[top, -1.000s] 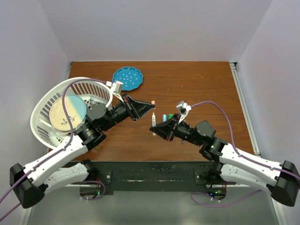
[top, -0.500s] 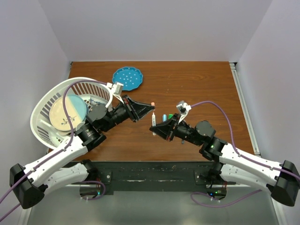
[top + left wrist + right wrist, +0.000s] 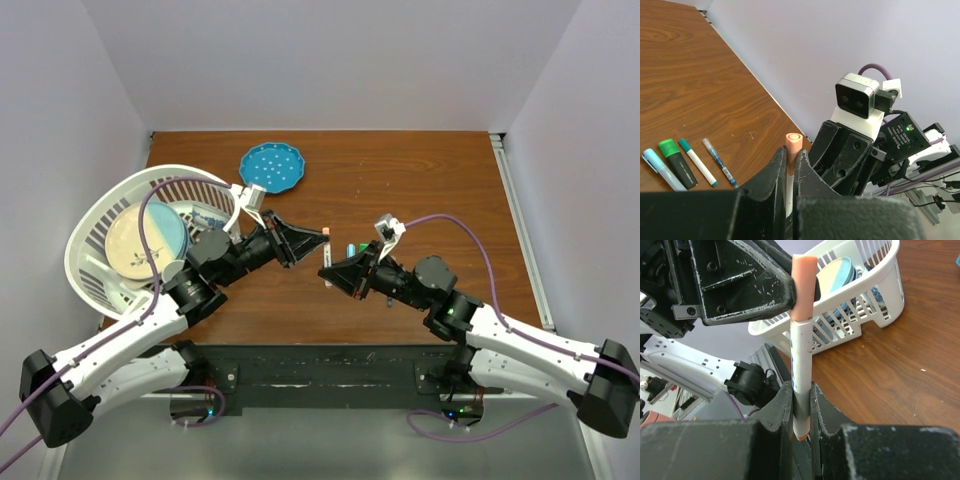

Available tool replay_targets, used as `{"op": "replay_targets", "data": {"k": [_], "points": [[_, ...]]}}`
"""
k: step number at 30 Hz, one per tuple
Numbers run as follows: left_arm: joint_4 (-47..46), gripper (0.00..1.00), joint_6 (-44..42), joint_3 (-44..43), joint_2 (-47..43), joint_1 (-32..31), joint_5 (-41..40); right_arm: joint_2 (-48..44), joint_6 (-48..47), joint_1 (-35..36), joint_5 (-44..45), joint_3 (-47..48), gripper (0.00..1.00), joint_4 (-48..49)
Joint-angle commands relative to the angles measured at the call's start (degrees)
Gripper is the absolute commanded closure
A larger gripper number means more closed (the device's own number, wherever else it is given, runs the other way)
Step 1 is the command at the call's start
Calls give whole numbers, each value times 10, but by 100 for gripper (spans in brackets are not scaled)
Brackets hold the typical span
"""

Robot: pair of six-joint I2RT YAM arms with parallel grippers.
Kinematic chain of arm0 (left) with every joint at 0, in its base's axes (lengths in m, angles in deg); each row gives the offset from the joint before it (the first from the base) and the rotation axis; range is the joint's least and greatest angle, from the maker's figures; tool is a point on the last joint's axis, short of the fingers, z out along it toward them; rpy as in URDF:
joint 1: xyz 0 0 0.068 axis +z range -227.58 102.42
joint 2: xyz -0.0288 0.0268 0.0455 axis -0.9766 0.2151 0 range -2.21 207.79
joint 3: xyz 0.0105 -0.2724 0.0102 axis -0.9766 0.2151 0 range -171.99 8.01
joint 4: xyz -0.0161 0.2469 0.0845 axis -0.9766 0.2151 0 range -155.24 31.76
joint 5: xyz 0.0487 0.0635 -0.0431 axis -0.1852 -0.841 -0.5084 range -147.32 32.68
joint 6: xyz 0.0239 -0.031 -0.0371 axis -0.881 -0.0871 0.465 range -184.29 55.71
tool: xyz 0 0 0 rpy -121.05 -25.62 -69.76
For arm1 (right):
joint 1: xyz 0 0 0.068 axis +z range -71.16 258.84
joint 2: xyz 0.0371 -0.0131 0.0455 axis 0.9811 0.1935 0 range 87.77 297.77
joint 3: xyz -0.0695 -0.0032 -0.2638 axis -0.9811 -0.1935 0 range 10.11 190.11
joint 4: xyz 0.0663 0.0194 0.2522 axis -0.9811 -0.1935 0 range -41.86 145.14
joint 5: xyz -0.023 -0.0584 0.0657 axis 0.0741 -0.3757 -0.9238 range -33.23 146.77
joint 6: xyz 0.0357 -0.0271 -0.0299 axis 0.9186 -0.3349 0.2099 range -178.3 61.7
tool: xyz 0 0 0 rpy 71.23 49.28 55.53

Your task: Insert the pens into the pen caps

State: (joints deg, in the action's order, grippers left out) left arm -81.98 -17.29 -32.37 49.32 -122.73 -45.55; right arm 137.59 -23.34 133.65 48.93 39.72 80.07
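Pens (image 3: 682, 172): one white pen (image 3: 800, 355) gripped tight by right gripper (image 3: 800, 390), left gripper (image 3: 791, 152) clamped on its pink cap (image 3: 793, 142); four lie mid-bench. Basket (image 3: 80, 270), left edge: plates (image 3: 145, 240), count unclear.

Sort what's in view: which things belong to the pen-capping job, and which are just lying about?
Job: pink cap and white pen, both gripped; four pens lying loose.
Lying about: white basket with plates; blue dotted plate.
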Motion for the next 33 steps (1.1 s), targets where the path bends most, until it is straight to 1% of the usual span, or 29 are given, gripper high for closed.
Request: {"op": "replay_targets", "data": {"k": [1, 6, 8, 9, 10, 11, 13, 14, 17, 20, 28, 31, 32, 33], "points": [[-14, 100, -17, 11, 5, -16, 4, -3, -5, 1, 41, 41, 100, 24], [-30, 100, -15, 35, -4, -35, -3, 0, -14, 0, 70, 72, 100, -6], [-27, 100, -15, 34, -2, -36, -2, -1, -23, 1, 67, 77, 100, -8], [-27, 100, -16, 32, -4, -36, -1, -1, -30, 1, 50, 81, 100, -12], [-21, 93, -16, 29, -5, -36, 0, 0, -36, 1, 41, 84, 100, -19], [-18, 76, -17, 22, -10, -36, -4, 2, -45, 1, 31, 91, 100, -29], [-6, 61, -23, 11, -16, -35, -11, 4, -51, 1, -8, 95, 100, -43], [-3, 48, -30, 0, -22, -36, -15, 2, -51, 1, -21, 92, 100, -43], [11, 38, -45, -31, -26, -36, -17, 3, -40, 1, -58, 86, 100, -38], [37, 35, -64, -66, -19, -35, -12, 0, -31, 1, -78, 81, 100, -36], [82, 33, -93, -116, -14, -33, -14, -3, -31, 1, -102, 88, 100, -47], [91, 35, -98, -129, -11, -31, -14, -3, -29, 1, -107, 90, 100, -47], [93, 37, -99, -133, -10, -29, -14, -5, -28, 1, -108, 89, 100, -47], [93, 42, -99, -134, -8, -29, -13, -10, -26, 1, -106, 88, 100, -46]]}}
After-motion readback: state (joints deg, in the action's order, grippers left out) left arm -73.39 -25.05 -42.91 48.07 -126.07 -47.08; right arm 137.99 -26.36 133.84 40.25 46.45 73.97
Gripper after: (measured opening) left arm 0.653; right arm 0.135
